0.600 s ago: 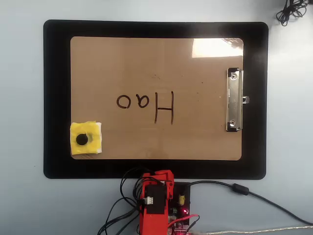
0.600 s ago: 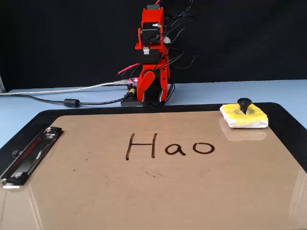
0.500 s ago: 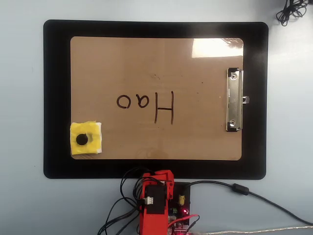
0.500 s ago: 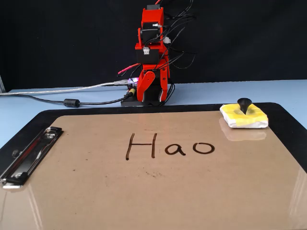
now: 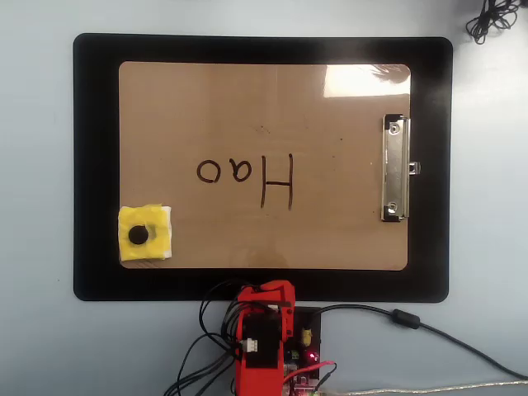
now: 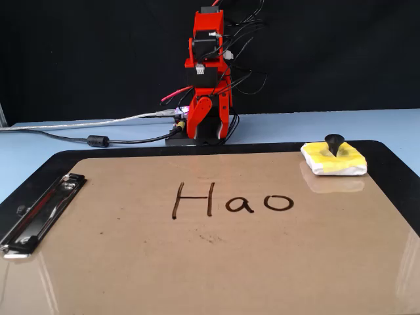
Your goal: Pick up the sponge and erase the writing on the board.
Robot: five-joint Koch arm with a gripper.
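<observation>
Red arm (image 6: 209, 72), black servos, black cables (image 5: 202, 351)

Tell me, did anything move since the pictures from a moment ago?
Only the red arm stirred a tiny bit at its base, in the overhead view; it has not reached out. It took hold of nothing. The yellow sponge sits in the same corner of the clipboard, and the writing "Hao" is unerased.

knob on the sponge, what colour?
Black, on the yellow sponge with white edges; the knob shows best in the fixed view.
</observation>
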